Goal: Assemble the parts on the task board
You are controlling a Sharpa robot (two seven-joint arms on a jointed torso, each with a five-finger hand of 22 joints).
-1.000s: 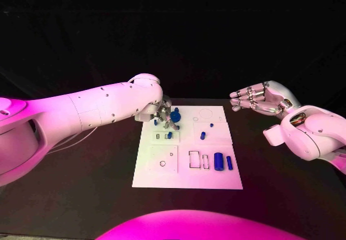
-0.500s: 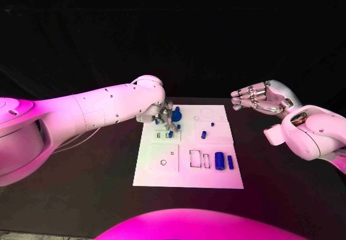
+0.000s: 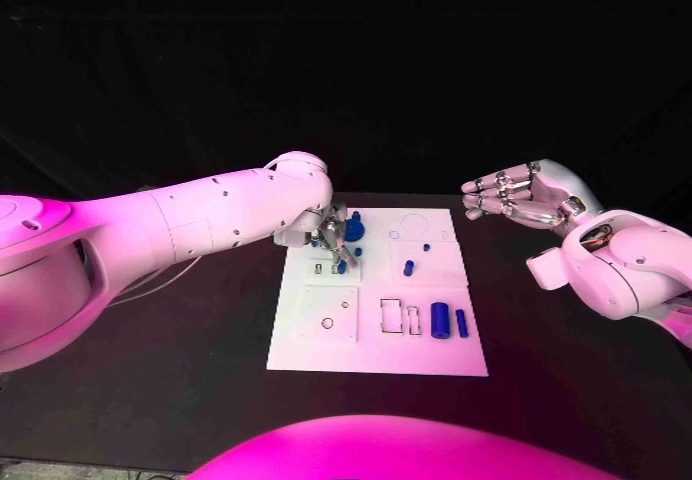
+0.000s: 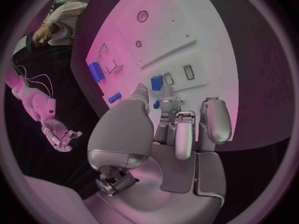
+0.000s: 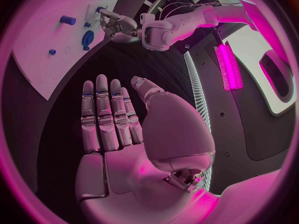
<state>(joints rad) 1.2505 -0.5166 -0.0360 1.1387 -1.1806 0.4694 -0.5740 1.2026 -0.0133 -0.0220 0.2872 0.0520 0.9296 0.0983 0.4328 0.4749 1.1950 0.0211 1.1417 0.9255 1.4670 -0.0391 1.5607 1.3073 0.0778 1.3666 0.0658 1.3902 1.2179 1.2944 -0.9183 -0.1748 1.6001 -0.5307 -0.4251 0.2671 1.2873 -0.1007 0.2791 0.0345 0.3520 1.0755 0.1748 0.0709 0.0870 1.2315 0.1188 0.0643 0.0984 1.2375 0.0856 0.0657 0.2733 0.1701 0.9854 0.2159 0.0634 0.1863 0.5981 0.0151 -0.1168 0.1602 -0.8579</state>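
Observation:
The white task board (image 3: 378, 352) lies in the middle of the black table. My left hand (image 3: 333, 235) hovers over its far left corner with thumb and fingertips near a small blue part (image 4: 156, 105), holding nothing. Just beside the hand a round blue part (image 3: 353, 231) stands on the board, and a short blue part (image 3: 340, 267) sits in a slot a little nearer. A small blue peg (image 3: 408, 268) lies mid-board. Two blue cylinders (image 3: 438, 320) lie side by side at the near right. My right hand (image 3: 519, 197) is raised off the board's far right corner, fingers close together, holding nothing.
Outlined recesses (image 3: 391, 315) and a small round hole (image 3: 327, 323) mark the board's near half. Bare black table (image 3: 173, 380) surrounds the board on all sides. My left forearm (image 3: 188, 225) reaches in low across the table's left side.
My left hand has shifted slightly to the right and nearer over the board's far left corner. My right hand has stayed where it was.

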